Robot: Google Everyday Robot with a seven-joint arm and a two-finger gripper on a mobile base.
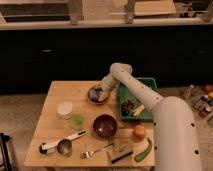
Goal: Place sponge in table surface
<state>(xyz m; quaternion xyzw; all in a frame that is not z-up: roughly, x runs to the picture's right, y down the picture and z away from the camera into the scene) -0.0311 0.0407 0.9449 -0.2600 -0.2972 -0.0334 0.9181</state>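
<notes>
The sponge (98, 94), blue with a yellow part, lies in a small brown bowl (92, 97) at the back middle of the light wood table surface (54, 95). My gripper (103, 88) is at the end of the white arm that reaches in from the right. It hangs right over the bowl, at the sponge. The gripper's own body hides whether it touches the sponge.
A green tray (150, 83) with dark grapes (129, 106) stands to the right of the bowl. On the table are a dark red bowl (105, 125), a white cup (65, 109), a green cup (76, 120), a scoop (60, 145), a fork (97, 150), a tan block (120, 151), an orange (138, 131) and a green vegetable (143, 150).
</notes>
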